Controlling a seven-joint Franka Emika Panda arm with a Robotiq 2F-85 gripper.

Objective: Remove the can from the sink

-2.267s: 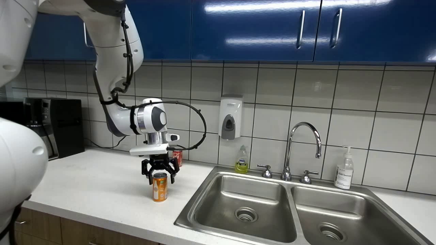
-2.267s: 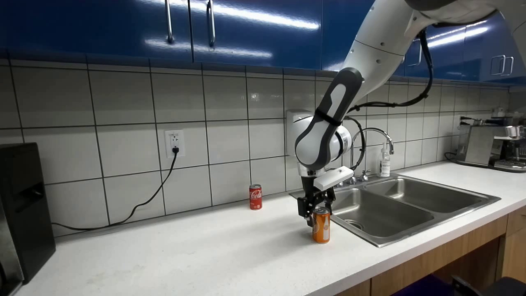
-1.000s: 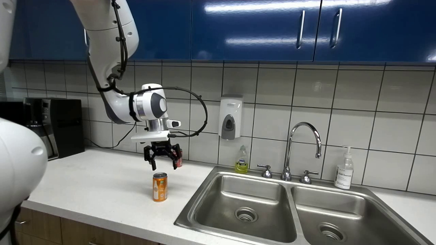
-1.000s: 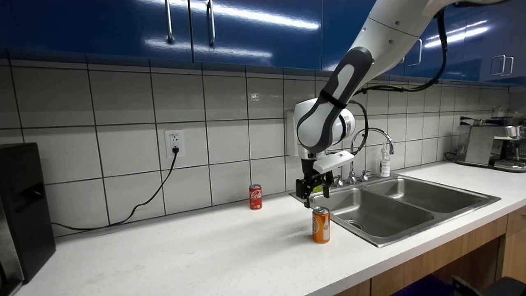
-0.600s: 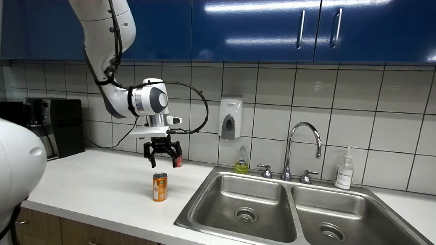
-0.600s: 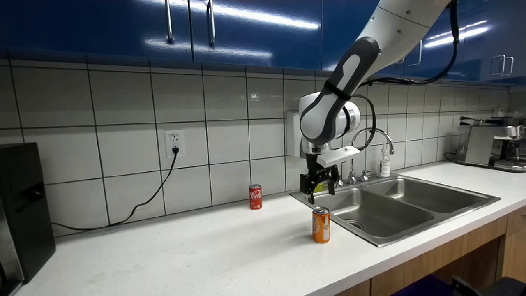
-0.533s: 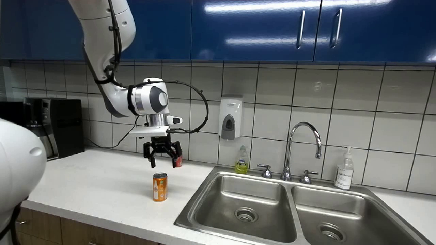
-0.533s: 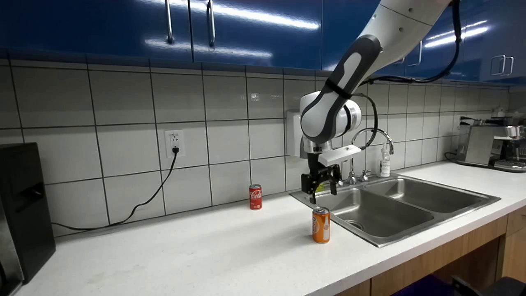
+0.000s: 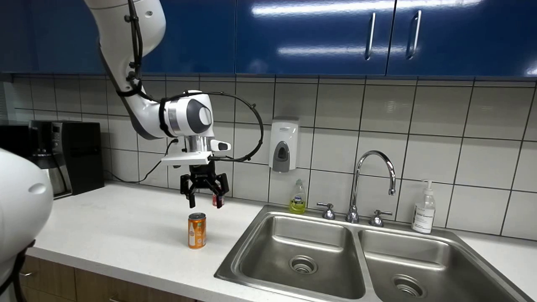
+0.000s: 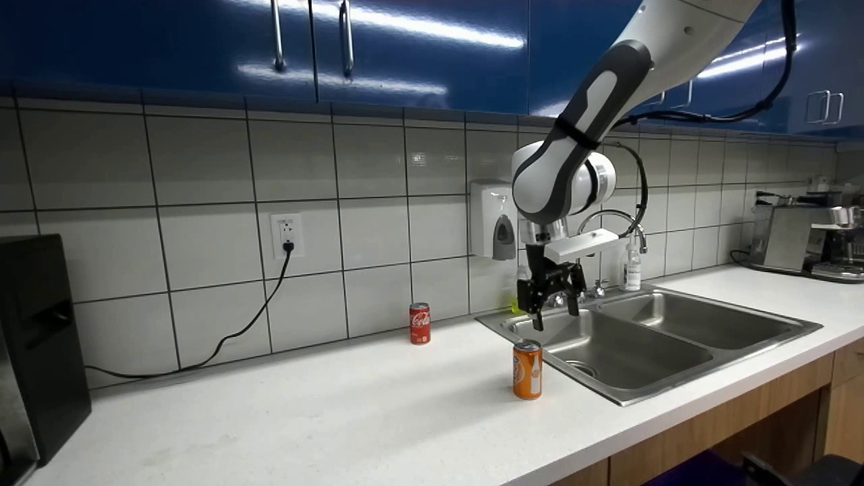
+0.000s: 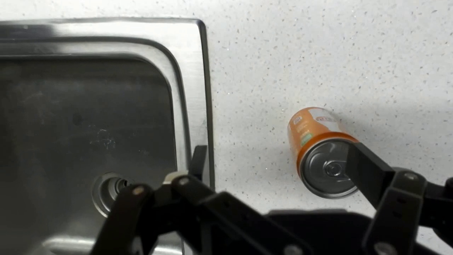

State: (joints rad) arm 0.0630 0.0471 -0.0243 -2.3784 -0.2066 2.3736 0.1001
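I judge the removal done: the orange can (image 9: 196, 231) stands upright on the counter (image 9: 126, 226), just beside the sink (image 9: 245, 247). My claw (image 9: 205, 205) hangs higher, spread and gripping nothing; likely only backing off remains. The red can (image 10: 420, 324) stands near the tiled wall (image 10: 371, 162); blue cabinets (image 10: 432, 61) overhead may limit how far I lift.

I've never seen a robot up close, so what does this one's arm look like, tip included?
The arm has smooth, rounded white casings with dark grey panels. A black cable runs along it, black straps wrap it, and a silvery collar sits near the end. Below a flat white piece is the end effector: black, angular, with two jointed fingers and small round bolt heads.
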